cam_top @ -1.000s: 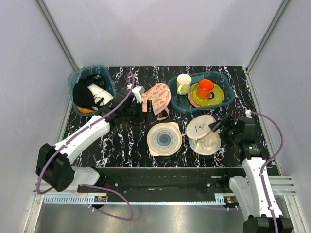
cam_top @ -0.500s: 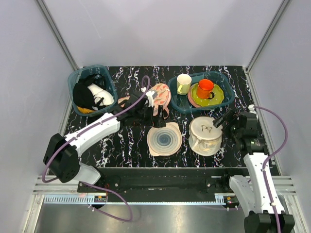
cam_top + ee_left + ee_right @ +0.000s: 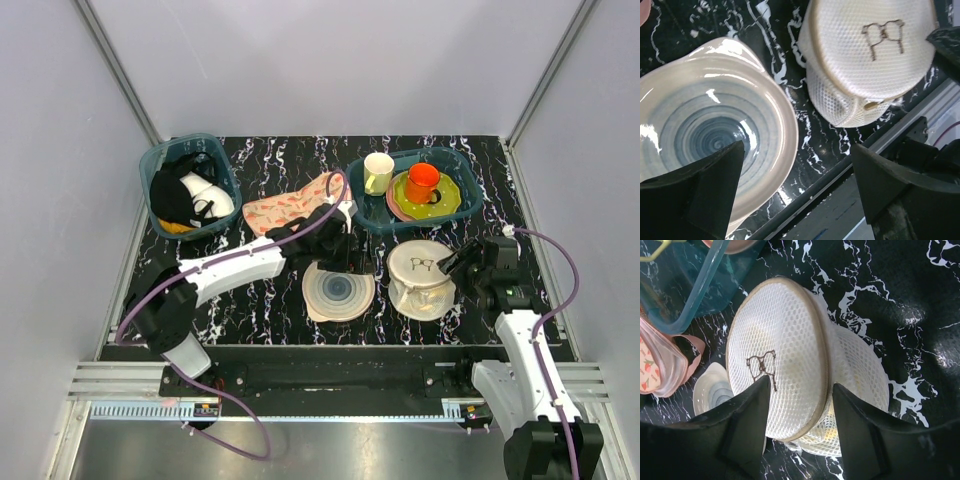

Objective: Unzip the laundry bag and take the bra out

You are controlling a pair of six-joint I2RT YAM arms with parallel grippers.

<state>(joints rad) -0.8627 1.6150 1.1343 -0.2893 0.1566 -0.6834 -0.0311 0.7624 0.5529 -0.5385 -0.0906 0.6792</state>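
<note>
The laundry bag [image 3: 420,278] sat zipped at the table's near right, just beside the ringed disc [image 3: 338,290], with the bra unseen (presumably inside). The right gripper [image 3: 800,386] stood spread astride its rim, probably to steady it, clasping nothing. The left gripper [image 3: 796,150] hovered wide and empty, likely bound for the zip pull [image 3: 870,105].

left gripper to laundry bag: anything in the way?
Nothing visible. The left gripper hovers open over the ringed disc; only bare tabletop lies between it and the laundry bag to its right. The right gripper sits at the bag's far side.
</note>
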